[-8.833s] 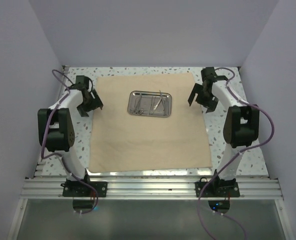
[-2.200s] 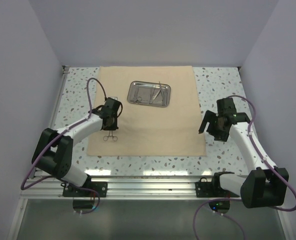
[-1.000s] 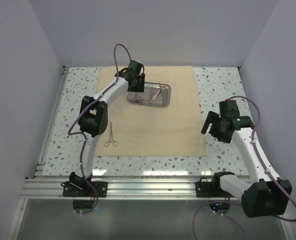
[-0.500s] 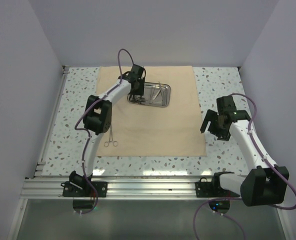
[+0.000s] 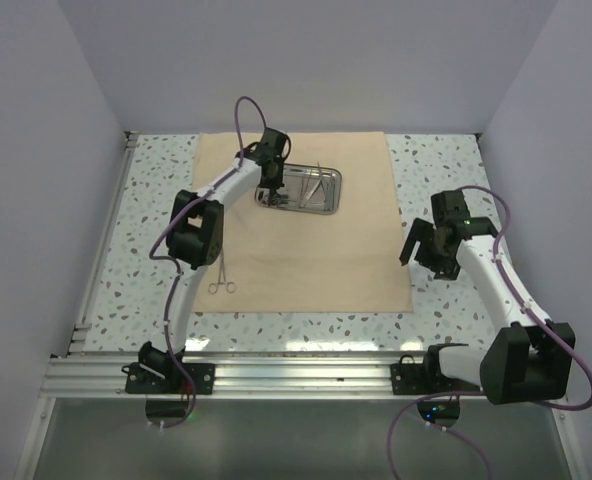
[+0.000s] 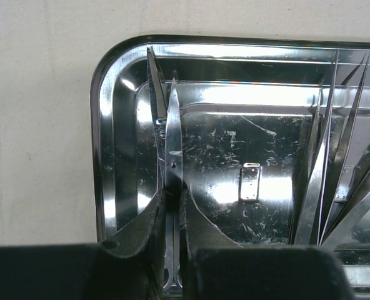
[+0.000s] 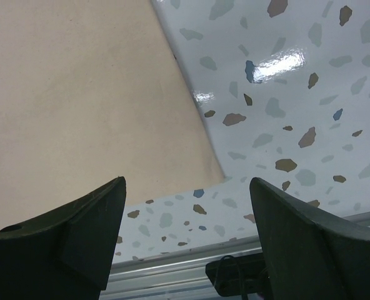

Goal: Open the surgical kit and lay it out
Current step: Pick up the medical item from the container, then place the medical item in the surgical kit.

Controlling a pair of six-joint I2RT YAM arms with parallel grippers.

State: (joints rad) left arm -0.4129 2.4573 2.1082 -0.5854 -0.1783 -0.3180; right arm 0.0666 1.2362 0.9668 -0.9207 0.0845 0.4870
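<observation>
Currently the large beige cloth wrap [image 5: 296, 260] lies flat, the small shiny rectangular steel tray [image 6: 116, 137] at its far centre; only the left wrist view shows the left gripper [image 6: 172, 199] pinched on thin steel scissors [image 6: 173, 134] lying along the tray's left wall, the right gripper [image 7: 186, 184] spread wide, well apart.

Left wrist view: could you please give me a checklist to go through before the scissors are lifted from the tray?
1. Left fingers straddle the scissors near the pivot: ok.
2. Grip firm: cannot tell.
3. Scissors apart from the tweezers across the tray: ok.
4. Cloth flat, with bare room beside the clamp: ok.
5. Right fingers open, off at the cloth's near right corner: ok.
</observation>
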